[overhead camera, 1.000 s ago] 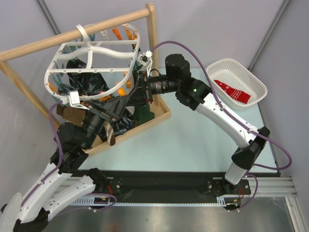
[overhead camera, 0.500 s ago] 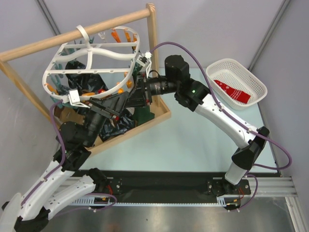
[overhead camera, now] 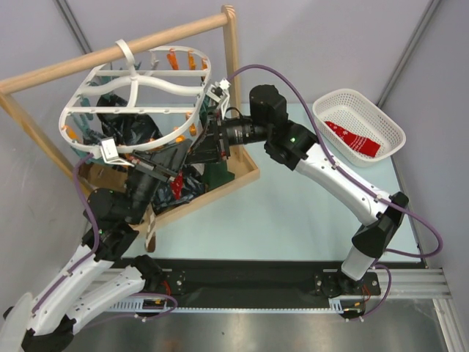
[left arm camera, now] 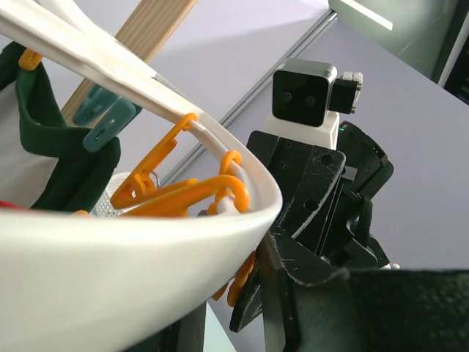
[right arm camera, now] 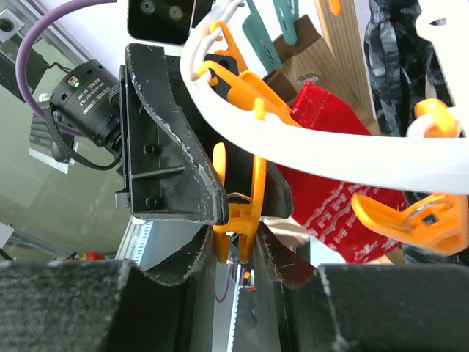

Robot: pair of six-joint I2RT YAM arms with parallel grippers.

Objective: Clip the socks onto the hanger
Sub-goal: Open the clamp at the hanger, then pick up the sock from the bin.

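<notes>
On the top view I see the hanger [overhead camera: 136, 75] hung on the wooden pole rack [overhead camera: 73, 64]. My left gripper [overhead camera: 182, 150] and right gripper [overhead camera: 201, 139] meet under its right-hand rim, and one red sock [overhead camera: 352, 137] lies in the white basket [overhead camera: 388, 128], well to the hanger's right. On the left wrist view the hanger's rim and its orange clips [left arm camera: 212, 192] fill the frame, and I cannot tell how the left jaws stand. On the right wrist view the right jaws are pinched on a single orange clip [right arm camera: 238, 213] under the hanger's rim, with a speckled red sock [right arm camera: 330, 191] hanging just beside it.

A robot lab: aluminium rail [overhead camera: 410, 282] base, grey partition walls [overhead camera: 330, 44].
</notes>
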